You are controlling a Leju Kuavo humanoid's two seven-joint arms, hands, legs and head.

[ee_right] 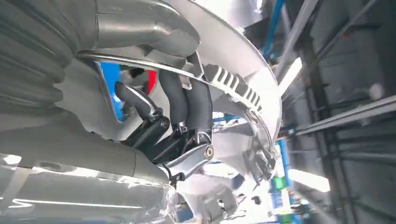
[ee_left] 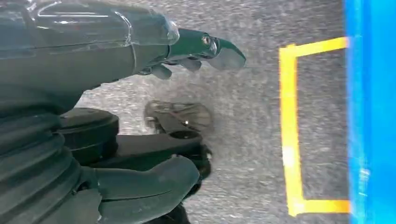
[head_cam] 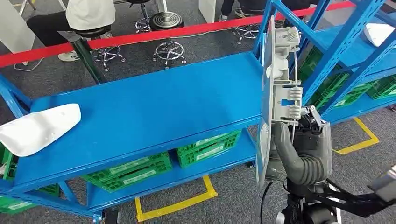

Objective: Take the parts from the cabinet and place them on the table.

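Where right hand [head_cam: 299,149] grips: part [head_cam: 280,74] upright.

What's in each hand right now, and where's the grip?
The right hand holds the grey-white plastic part upright partway along its length, fingers wrapped over its edge. The left hand holds nothing.

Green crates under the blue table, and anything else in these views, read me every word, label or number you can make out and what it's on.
No text can be read.
Green crates: pale labels on their sides, too blurred to read.
Grey part held by the right hand: no lettering legible.
White part on the blue table: no markings visible.
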